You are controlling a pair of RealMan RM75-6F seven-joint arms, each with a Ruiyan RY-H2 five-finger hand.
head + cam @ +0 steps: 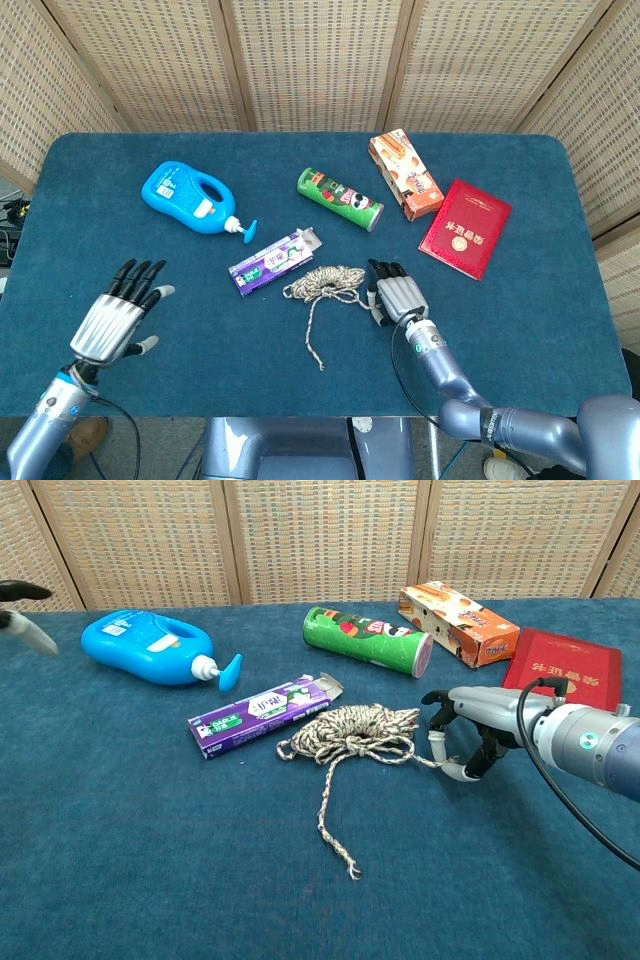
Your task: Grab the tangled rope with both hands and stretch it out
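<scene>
The tangled rope (325, 280) lies as a beige braided bundle at the table's middle, with one loose tail running toward the front (335, 820). My right hand (398, 295) sits just right of the bundle, fingers curved down over the thin strand that leads out of the rope (425, 761). In the chest view its finger (433, 742) and thumb tips meet on the strand, pinching it. My left hand (115, 320) hovers over the front left of the table, fingers spread, empty, far from the rope. Only its fingertips (22, 625) show in the chest view.
A purple toothpaste box (273, 261) lies just left of the rope. Behind are a blue detergent bottle (185, 195), a green chip can (340, 198), an orange snack box (405, 174) and a red booklet (465, 227). The table is covered in blue cloth (180, 350).
</scene>
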